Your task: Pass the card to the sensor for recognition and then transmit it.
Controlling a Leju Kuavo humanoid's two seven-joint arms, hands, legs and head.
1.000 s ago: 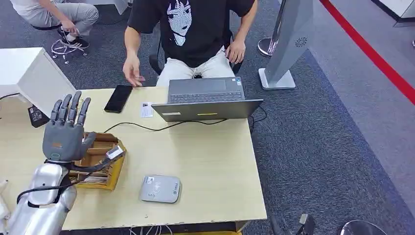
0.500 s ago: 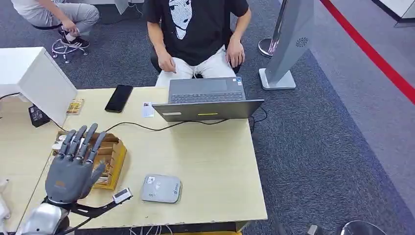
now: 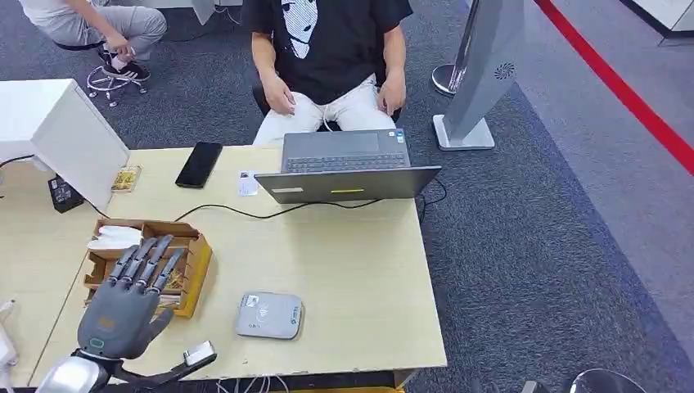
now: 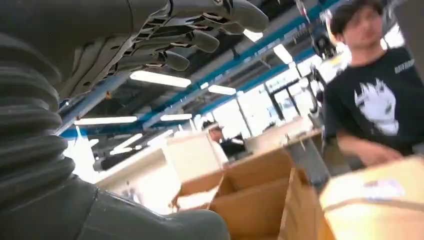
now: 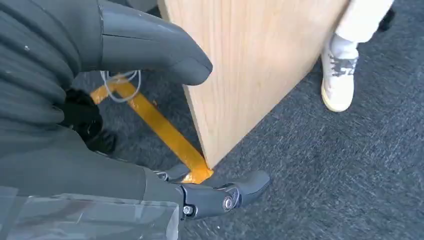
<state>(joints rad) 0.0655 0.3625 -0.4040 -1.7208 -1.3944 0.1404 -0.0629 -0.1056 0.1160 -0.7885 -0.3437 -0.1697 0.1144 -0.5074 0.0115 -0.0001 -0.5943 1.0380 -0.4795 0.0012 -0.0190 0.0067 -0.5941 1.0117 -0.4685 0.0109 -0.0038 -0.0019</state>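
On the desk (image 3: 360,270), a card (image 3: 245,183) lies beside the laptop (image 3: 348,169), well apart from the grey card reader (image 3: 268,316). The left hand (image 3: 131,295) hovers spread and empty, the right hand (image 5: 150,125) hangs holding nothing; the handover looks finished.

Head view: high, angled forward and down over a pale wooden table (image 3: 344,270), left hand (image 3: 123,303) at lower left of frame, seated person (image 3: 327,57) at top centre. Left wrist view: very close behind the same left hand (image 4: 165,35), low and tilted upward toward ceiling lights, sharing that person (image 4: 380,100) at right. Right wrist view: close behind the right hand (image 5: 150,125), facing down past a wooden panel (image 5: 250,70) to grey carpet (image 5: 340,170).
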